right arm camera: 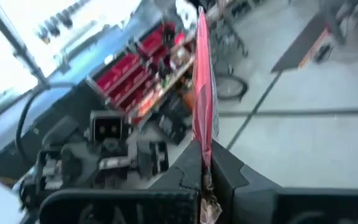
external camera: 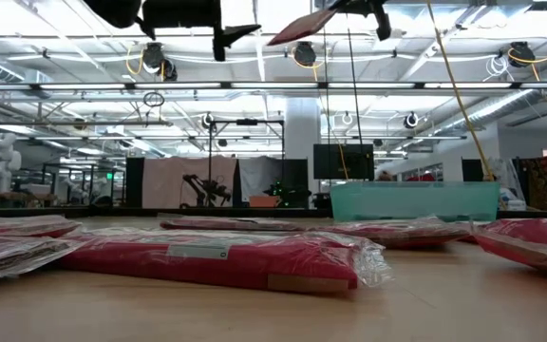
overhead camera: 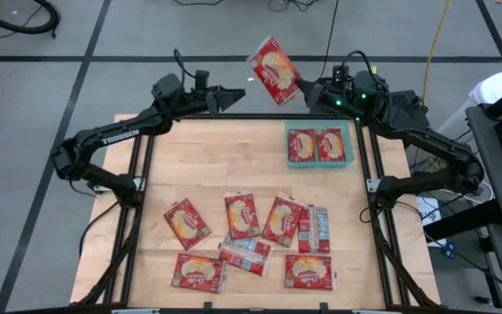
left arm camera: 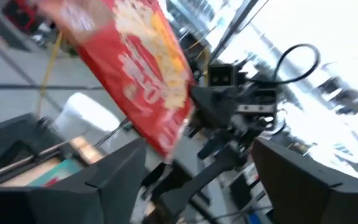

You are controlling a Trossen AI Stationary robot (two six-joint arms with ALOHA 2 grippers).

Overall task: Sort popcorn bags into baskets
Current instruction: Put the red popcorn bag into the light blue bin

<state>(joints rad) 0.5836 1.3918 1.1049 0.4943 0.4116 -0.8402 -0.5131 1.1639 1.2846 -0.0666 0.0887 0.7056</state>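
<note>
My right gripper (overhead camera: 304, 91) is shut on one red popcorn bag (overhead camera: 274, 70), raised high over the table's far edge; the bag also shows in the left wrist view (left arm camera: 135, 68). My left gripper (overhead camera: 236, 94) is open, level and pointing at that bag from the left, a short gap away and touching nothing. The teal basket (overhead camera: 352, 144) stands at the far right, resting on its flat bottom. Two popcorn bags (overhead camera: 316, 145) lie flat side by side in it. Several more popcorn bags (overhead camera: 242, 218) lie flat on the near half of the table. My right gripper pinches the bag's end edge (right arm camera: 204, 148) between its two fingers, which come in level from the table's right side. The flat bag stands out beyond the fingertips toward the left arm, tilted and lifted clear of everything.
The wooden table top (overhead camera: 207, 157) lies bare between the far edge and the loose bags. Black frame rails (overhead camera: 138, 192) run along the left and right sides. In the low view the basket (external camera: 414, 199) stands beyond the nearest bags (external camera: 216, 256).
</note>
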